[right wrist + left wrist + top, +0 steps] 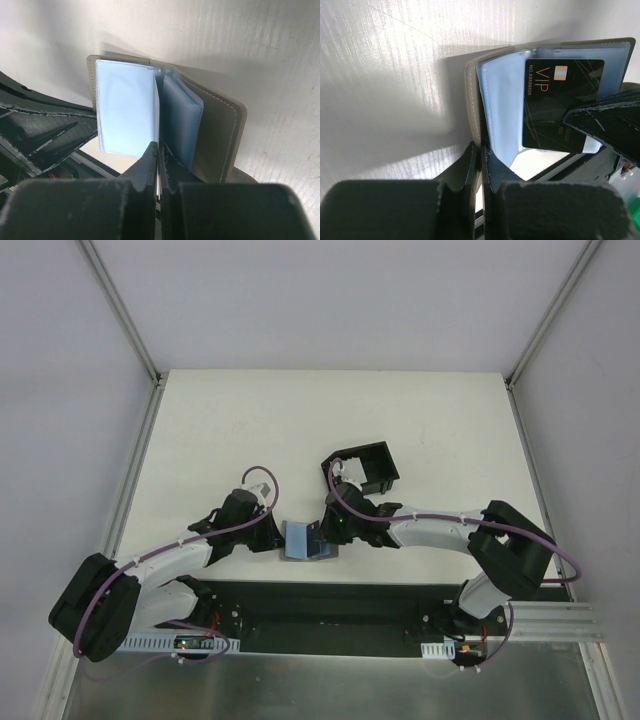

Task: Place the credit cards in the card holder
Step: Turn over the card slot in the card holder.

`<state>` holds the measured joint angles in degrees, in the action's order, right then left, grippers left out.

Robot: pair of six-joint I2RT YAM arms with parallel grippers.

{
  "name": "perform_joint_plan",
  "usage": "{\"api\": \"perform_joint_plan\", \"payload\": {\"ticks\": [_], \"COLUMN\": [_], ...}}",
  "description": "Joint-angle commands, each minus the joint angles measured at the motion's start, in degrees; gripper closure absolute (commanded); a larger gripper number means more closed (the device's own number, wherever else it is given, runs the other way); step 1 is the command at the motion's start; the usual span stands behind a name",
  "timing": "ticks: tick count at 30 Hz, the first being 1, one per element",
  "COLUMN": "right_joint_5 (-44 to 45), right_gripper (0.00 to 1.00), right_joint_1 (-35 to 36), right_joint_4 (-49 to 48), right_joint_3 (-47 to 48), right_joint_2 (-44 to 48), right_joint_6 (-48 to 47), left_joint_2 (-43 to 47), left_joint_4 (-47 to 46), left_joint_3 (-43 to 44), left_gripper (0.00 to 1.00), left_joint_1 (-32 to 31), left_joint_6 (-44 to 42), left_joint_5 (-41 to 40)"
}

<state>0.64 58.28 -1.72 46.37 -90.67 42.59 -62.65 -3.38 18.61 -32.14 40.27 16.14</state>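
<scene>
**Both grippers pinched shut on the open wallet and a card**

On the white table (300,410), an open black box sits mid-table. The grey wallet (303,540) stands open by the near edge. The left gripper (480,150) is clamped on its cover edge. The right gripper (157,148) is closed on a black VIP card. The card (555,100) lies against the sleeves.

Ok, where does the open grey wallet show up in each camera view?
Top external: grey wallet low centre, open.
Left wrist: grey wallet centre to right, black VIP card against its sleeves.
Right wrist: grey wallet centre, spread open.
Shared landmark: the pale blue plastic sleeves inside it.
</scene>
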Motion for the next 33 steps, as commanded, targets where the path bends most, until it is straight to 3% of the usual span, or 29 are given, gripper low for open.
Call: {"api": "perform_joint_plan", "payload": {"ticks": [1, 7, 12, 21, 33], "right_joint_5": [1.1, 3.3, 7.1, 5.3, 2.9], "right_gripper": [0.99, 1.00, 1.00, 1.00, 1.00], "right_joint_1": [0.1, -0.3, -1.3, -1.9, -1.9], "right_joint_4": [1.1, 0.7, 7.9, 6.9, 5.8], "right_joint_3": [-0.4, -0.8, -0.8, -4.1, -0.1], "right_joint_2": [0.5, 8.0, 12.7, 12.9, 8.8], "right_joint_6": [-0.5, -2.6, -3.7, -2.6, -4.3], "left_joint_2": [-0.3, -3.0, -3.5, -3.1, 0.7], "left_joint_4": [2.3, 2.4, 2.6, 4.9, 5.1], "left_joint_3": [1.3, 1.4, 1.6, 3.5, 1.8], "left_gripper": [1.00, 1.00, 1.00, 1.00, 1.00], "left_joint_1": [0.5, 0.5, 0.5, 0.5, 0.5], "left_joint_6": [-1.5, -2.1, -2.0, -2.0, -2.5], "left_joint_5": [-1.0, -3.0, -3.0, -4.3, -7.5]}}
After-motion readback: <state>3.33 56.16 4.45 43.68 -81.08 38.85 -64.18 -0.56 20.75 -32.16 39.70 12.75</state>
